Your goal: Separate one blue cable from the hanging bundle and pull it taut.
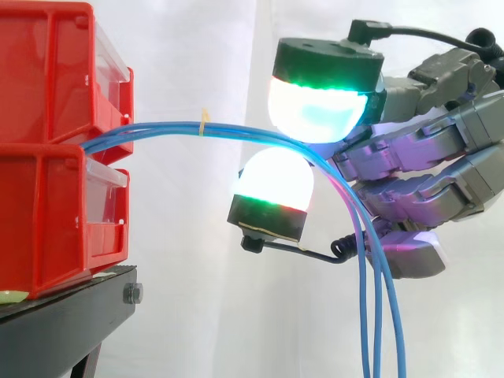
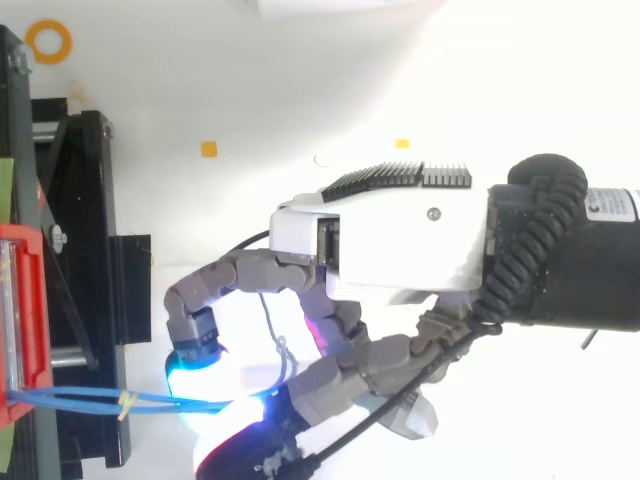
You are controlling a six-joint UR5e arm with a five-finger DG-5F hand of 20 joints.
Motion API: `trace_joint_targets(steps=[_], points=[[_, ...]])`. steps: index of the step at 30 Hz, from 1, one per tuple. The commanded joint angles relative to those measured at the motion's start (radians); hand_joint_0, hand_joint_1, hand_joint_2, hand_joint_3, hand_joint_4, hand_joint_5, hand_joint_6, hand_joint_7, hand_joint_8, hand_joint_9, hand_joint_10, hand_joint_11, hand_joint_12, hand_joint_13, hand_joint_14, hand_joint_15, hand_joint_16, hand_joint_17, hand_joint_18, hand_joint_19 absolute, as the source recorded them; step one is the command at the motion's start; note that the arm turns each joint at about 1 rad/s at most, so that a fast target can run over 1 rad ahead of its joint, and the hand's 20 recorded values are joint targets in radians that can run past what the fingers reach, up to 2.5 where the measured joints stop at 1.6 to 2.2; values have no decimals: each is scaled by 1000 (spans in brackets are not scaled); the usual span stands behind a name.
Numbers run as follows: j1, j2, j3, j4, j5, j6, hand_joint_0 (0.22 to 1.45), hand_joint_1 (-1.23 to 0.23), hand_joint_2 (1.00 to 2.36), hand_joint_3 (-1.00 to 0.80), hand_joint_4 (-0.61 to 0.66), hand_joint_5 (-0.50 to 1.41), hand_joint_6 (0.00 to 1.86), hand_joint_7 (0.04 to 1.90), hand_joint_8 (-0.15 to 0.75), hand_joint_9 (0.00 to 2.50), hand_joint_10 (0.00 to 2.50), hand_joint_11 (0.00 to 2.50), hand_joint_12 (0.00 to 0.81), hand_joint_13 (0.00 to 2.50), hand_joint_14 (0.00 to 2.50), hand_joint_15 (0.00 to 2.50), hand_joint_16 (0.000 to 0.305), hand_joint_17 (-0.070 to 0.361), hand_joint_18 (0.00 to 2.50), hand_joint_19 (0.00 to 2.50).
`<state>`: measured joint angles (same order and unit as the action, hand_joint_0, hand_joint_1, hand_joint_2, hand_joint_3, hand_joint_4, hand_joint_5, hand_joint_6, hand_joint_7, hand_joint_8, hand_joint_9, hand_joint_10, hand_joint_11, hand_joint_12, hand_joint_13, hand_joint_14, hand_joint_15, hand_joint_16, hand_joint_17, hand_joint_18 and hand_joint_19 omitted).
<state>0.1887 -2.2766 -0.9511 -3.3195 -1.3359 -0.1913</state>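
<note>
The blue cable bundle (image 1: pixel 157 128), tied with a yellow band (image 1: pixel 204 123), issues from between the stacked red bins (image 1: pixel 47 181), arcs rightward and drops away, pinched at the bend between two curled glowing pads (image 1: pixel 276 179) of the hand (image 1: pixel 441 157), apparently all strands together.

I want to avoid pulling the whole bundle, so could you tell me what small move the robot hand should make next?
Probably loosen the robot hand slightly so all but one of the blue cables slip out: several run together between its glowing pads, curving slack from the red bins.
</note>
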Motion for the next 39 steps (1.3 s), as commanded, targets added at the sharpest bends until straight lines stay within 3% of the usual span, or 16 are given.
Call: trace_joint_targets(steps=[1,4,7,10,17,19,21,24,29,31,34,39], points=[[0,0,0,0,0,0,693,-595,1000,-500,178,143,503,1312,144,2253,31,731,343,1837,25,1191,45,101,1213,864],[0,0,-1,0,1,0,704,-628,1003,-459,181,143,503,1316,140,2257,31,728,340,1842,25,1182,45,101,1216,865],[2,0,-1,0,1,0,702,-717,1014,-306,124,145,503,1321,210,2227,31,754,340,1820,25,1184,46,104,1194,863],[2,0,-1,0,1,-2,701,-793,1013,-258,105,148,502,1321,225,2218,32,744,351,1815,23,1164,49,111,1200,829],[0,0,-1,0,1,-2,695,-897,1013,-239,116,147,502,1337,237,2204,31,762,364,1794,24,1165,50,112,1186,824],[0,0,-1,0,1,-2,696,-907,1009,-379,123,145,502,1341,228,2197,32,780,339,1772,25,1179,47,105,1152,851],[0,0,-1,0,0,-2,628,-833,1000,-500,137,145,501,1334,221,2210,31,776,344,1775,24,1184,46,104,1151,860],[0,0,-1,0,0,-2,497,-573,1000,-500,150,148,502,1320,228,2247,32,754,369,1814,21,1148,52,117,1218,811],[0,-1,-1,0,0,-2,520,-382,1000,-500,136,147,502,1304,224,2245,31,745,364,1802,23,1164,50,113,1197,834],[0,0,-1,0,0,-2,575,-388,1000,-500,126,146,502,1301,211,2238,29,766,345,1789,21,1168,46,104,1162,864],[2,0,-1,0,0,-2,660,-511,1000,-500,117,146,502,1292,216,2235,32,776,342,1780,25,1185,45,101,1155,870],[2,0,-1,0,0,-2,701,-622,1000,-500,107,147,502,1290,215,2237,32,776,344,1781,24,1170,44,100,1160,868]])
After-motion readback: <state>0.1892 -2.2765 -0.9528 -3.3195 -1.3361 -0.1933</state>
